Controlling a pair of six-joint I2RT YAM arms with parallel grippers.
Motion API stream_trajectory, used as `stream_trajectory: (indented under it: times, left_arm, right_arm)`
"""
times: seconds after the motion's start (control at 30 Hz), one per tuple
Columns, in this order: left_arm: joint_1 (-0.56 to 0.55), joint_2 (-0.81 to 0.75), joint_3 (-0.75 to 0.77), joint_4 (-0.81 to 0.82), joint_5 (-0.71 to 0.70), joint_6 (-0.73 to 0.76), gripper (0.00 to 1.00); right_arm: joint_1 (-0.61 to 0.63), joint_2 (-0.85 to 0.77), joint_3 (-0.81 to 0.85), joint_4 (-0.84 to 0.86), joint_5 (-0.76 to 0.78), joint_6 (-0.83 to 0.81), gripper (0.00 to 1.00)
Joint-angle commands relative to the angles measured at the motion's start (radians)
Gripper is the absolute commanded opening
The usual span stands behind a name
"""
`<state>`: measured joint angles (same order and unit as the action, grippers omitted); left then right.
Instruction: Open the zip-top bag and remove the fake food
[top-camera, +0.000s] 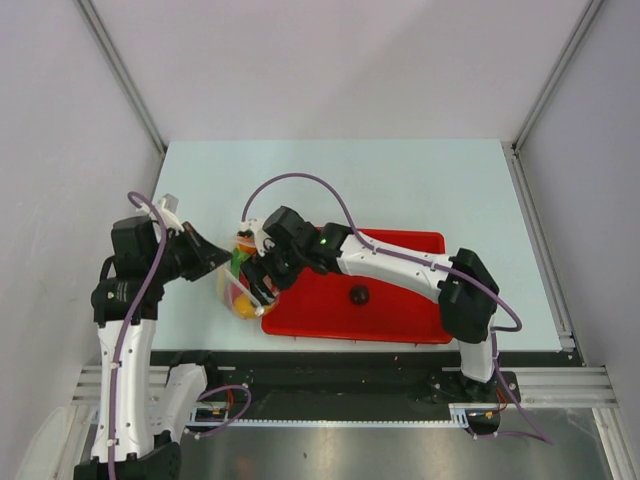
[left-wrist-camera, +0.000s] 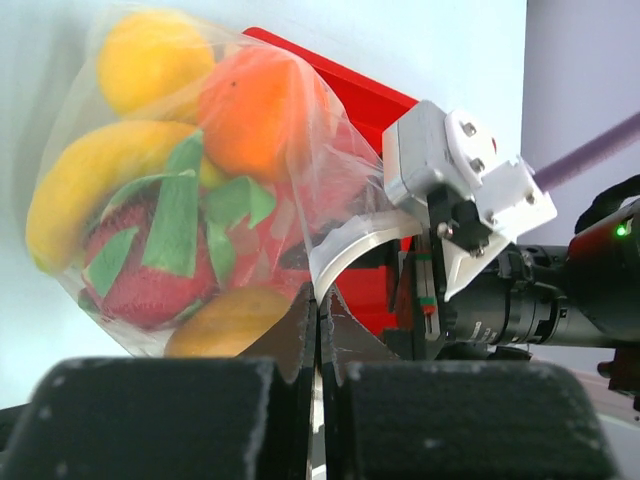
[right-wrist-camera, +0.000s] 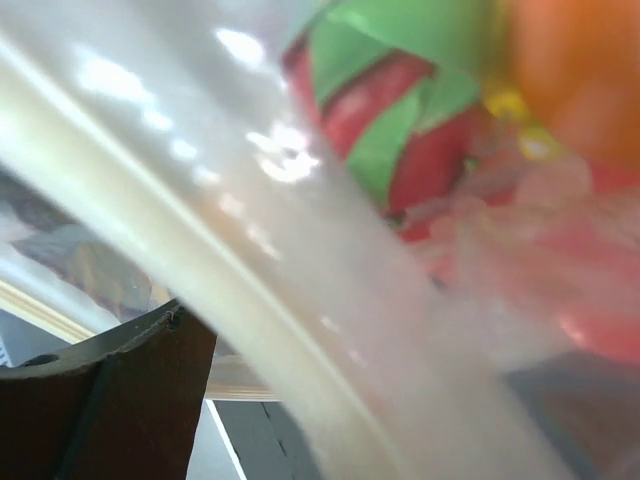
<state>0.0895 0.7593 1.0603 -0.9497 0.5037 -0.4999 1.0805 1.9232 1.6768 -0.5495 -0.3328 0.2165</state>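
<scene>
Zip-top bag (left-wrist-camera: 300, 190): clear crinkly film, bulging, at left end of glossy red tray (top-camera: 400, 245), between both grippers.
Inside: smooth round orange (left-wrist-camera: 255, 110), curved yellow banana (left-wrist-camera: 85, 190), red dragon fruit (left-wrist-camera: 150, 285) with green flaps.
Left gripper (left-wrist-camera: 318, 325) pinched tight on bag's edge film.
Right gripper (top-camera: 262, 283) against bag mouth; fingers spread wide.
Small dark round fruit (top-camera: 358, 294) lies on tray, well apart from bag.

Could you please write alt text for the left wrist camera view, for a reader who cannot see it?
The left gripper is shut on an edge of the clear zip-top bag, which fills the left of the view. Inside show an orange, a banana, a dragon fruit and other yellow fruit; the red tray and the right arm lie behind.
</scene>
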Motion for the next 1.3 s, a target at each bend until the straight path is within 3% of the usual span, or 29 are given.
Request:
stream_trajectory:
  times: [0.0,0.23,0.33,0.4,0.63,0.67,0.77,0.87,1.27]
  left_arm:
    - [0.003,-0.037,0.047,0.045,-0.054,-0.083,0.0]
    - [0.003,-0.051,0.173,-0.055,-0.217,-0.103,0.0]
    - [0.003,-0.051,0.213,-0.089,-0.27,-0.098,0.0]
    - [0.003,-0.06,0.202,-0.077,-0.268,-0.092,0.0]
    - [0.003,-0.064,0.119,-0.078,-0.277,-0.062,0.0]
    - [0.001,-0.066,0.095,-0.084,-0.287,-0.051,0.0]
    - [0.001,-0.087,0.043,-0.074,-0.284,-0.049,0.0]
    - [0.003,-0.103,0.007,-0.057,-0.266,-0.055,0.0]
    - [0.003,-0.112,0.013,-0.035,-0.191,-0.077,0.0]
  right_arm:
    - [0.016,-0.013,-0.017,0.091,-0.09,-0.04,0.86]
    - [0.019,0.017,-0.008,0.252,-0.199,0.012,0.82]
    - [0.022,0.052,0.047,0.246,-0.23,0.021,0.71]
    - [0.021,0.068,0.067,0.23,-0.25,0.024,0.65]
    - [0.022,0.051,0.018,0.218,-0.285,0.015,0.63]
    - [0.022,0.053,0.015,0.218,-0.285,0.017,0.52]
    - [0.022,0.068,0.023,0.211,-0.304,0.038,0.36]
    - [0.022,0.076,0.026,0.227,-0.331,0.067,0.29]
    - [0.027,0.045,0.038,0.35,-0.279,0.087,0.61]
